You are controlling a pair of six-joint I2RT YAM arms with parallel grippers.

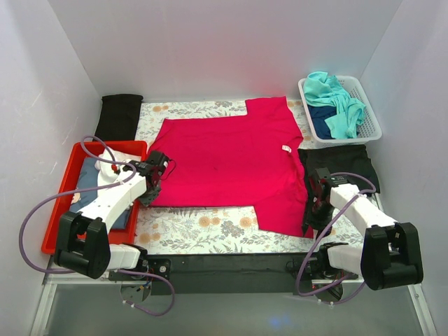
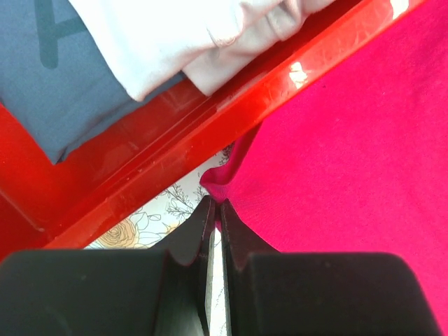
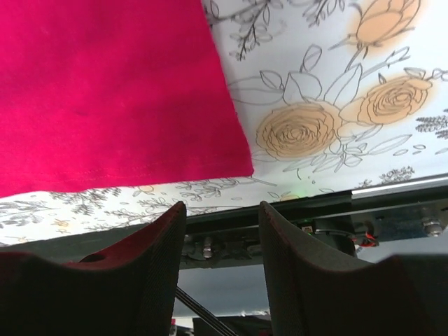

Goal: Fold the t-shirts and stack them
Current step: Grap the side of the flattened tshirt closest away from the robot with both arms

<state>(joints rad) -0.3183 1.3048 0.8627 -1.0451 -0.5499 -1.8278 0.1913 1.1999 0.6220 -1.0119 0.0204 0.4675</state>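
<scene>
Top view, red shirt: the red shirt (image 1: 231, 157) lies spread flat on the cover (image 1: 203, 227), collar side toward the right, small white label showing, one sleeve at the far edge and one hanging toward the near edge.
Top view, other shirts: teal and navy shirts sit heaped in the white basket (image 1: 371, 112) at far right; a black shirt (image 1: 350, 164) lies just right of the red one; folded cloth lies in the red tray (image 1: 70, 182) at left.
Top view, arms: left gripper (image 1: 155, 170) is at the shirt's left edge, right gripper (image 1: 316, 203) by the near right sleeve.
Left wrist view, hand: the left gripper (image 2: 215, 210) is clenched, its tips meeting right at the shirt's hem corner (image 2: 220, 183), beside the tray wall (image 2: 231, 105). Whether cloth is actually pinched between the tips cannot be told.
Left wrist view, tray: a blue-grey and a white folded piece lie inside.
Right wrist view, hand: the right gripper (image 3: 222, 231) is released, jaws apart and empty, above the table edge, the sleeve corner (image 3: 231, 157) just ahead.
Step, judged: taking hold of the red shirt's edges for the first fold.
Next move, judged: the right gripper needs to reach the sleeve corner and close on one layer; then both lift together and carry the edge across without dragging the cover.
</scene>
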